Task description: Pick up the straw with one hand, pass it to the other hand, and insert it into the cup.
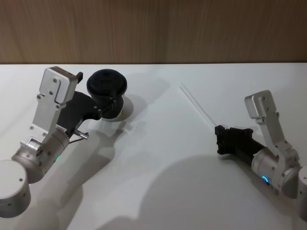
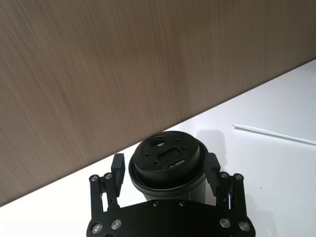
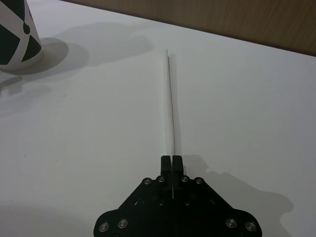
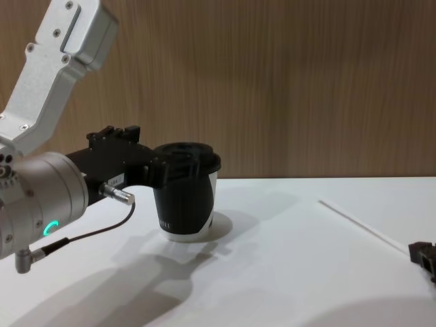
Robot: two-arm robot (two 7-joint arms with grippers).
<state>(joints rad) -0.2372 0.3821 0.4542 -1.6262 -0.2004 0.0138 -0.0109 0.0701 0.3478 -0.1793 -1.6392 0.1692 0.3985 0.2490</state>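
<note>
White table [image 1: 158, 163] before a wood-grained wall [image 1: 153, 28]. Head view: the left gripper [image 1: 111, 103] encloses the black cup [image 1: 108, 85], which stands at the far left. The right gripper [image 1: 220, 139] sits at the near end of the straw [image 1: 196, 103], which lies flat, well apart from the cup.

Left wrist view: the left fingers [image 2: 117, 168] bracket the cup, one on each side, close against it.

Right wrist view: the right fingers [image 3: 166, 163] are pressed together on the straw's near end.

Chest view: the cup stands upright on the table between the left gripper's open fingers.
</note>
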